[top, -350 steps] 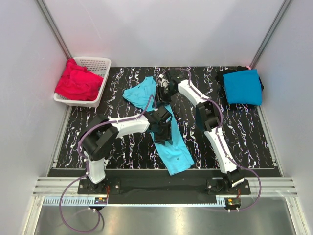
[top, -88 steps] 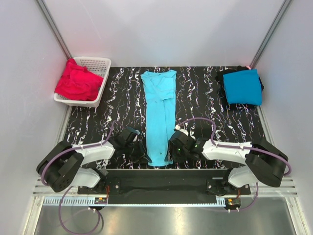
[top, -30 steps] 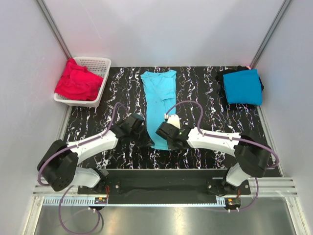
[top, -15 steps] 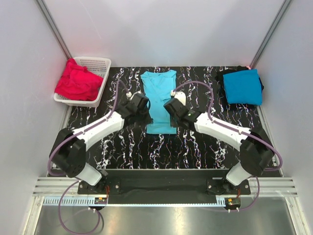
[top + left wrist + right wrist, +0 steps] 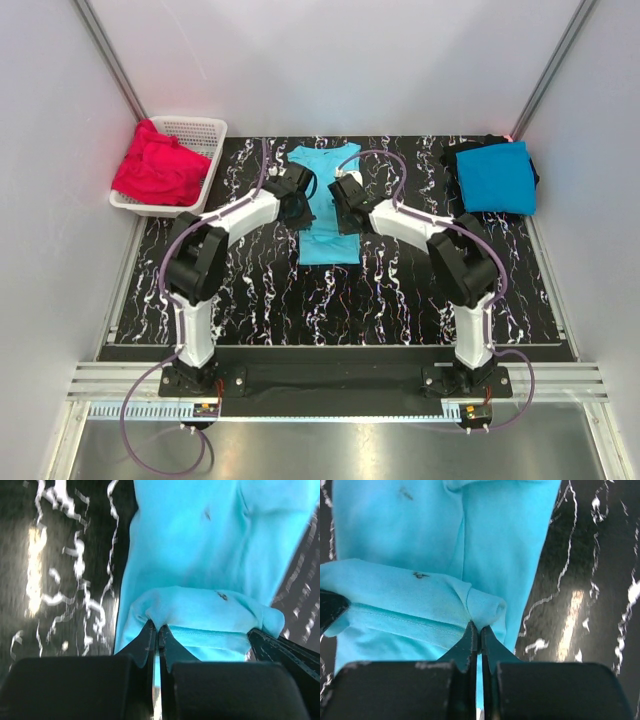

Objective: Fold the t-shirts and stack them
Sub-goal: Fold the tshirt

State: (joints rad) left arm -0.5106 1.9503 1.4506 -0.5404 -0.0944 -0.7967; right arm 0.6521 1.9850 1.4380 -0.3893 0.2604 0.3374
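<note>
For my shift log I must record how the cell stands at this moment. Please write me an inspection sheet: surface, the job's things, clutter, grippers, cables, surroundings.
Surface: black table with white marbling.
Job's things: turquoise shirt lies mid-table, its near hem lifted and doubled over its body; blue shirt lies folded on the black shirt at far right; red shirts are heaped in the white basket at far left.
Clutter: nothing seen.
Grippers: left gripper and right gripper each pinch a corner of the turquoise shirt's hem.
Cables: purple cables arch along both arms; no snag seen.
Surroundings: plain grey walls; metal rails in the far corners.
</note>
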